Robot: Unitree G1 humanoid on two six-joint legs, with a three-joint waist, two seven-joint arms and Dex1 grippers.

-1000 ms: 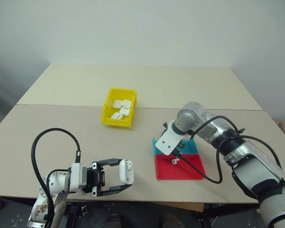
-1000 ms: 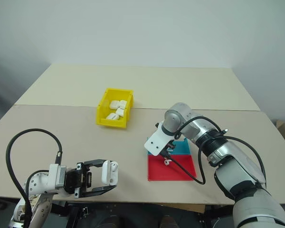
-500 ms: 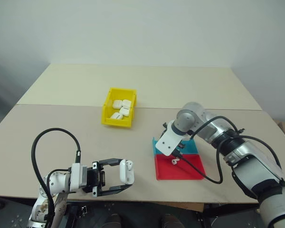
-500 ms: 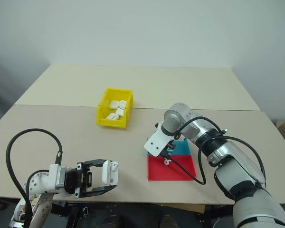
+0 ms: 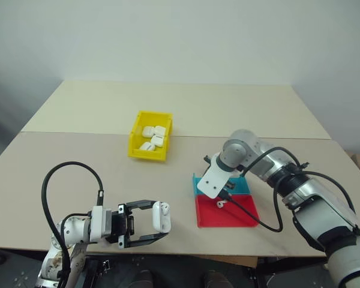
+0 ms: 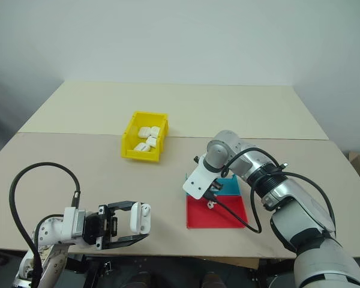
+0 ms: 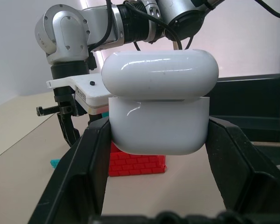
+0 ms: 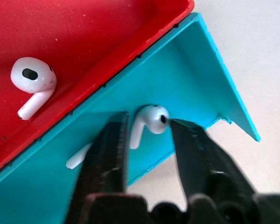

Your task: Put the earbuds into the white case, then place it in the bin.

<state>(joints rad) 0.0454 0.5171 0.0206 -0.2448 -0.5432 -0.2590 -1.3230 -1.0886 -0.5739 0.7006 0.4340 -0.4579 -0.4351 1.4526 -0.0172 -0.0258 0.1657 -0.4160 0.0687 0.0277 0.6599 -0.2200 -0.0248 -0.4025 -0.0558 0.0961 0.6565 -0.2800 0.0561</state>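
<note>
My left gripper (image 5: 161, 223) hovers at the table's front left, shut on the white case (image 7: 158, 102), whose lid stands slightly raised. My right gripper (image 8: 149, 119) points down into the blue tray (image 8: 186, 70). Its two fingers are closing on either side of a small white earbud (image 8: 151, 116) that lies near the tray's corner. A second earbud (image 8: 33, 79) lies loose in the red tray (image 5: 240, 217), apart from the fingers. The yellow bin (image 5: 137, 147) stands further back, left of the trays.
Several white cases (image 5: 153, 137) lie inside the yellow bin. The blue and red trays sit one behind the other at the right. A black cable (image 5: 60, 180) loops up from my left wrist. A seam crosses the table at the bin.
</note>
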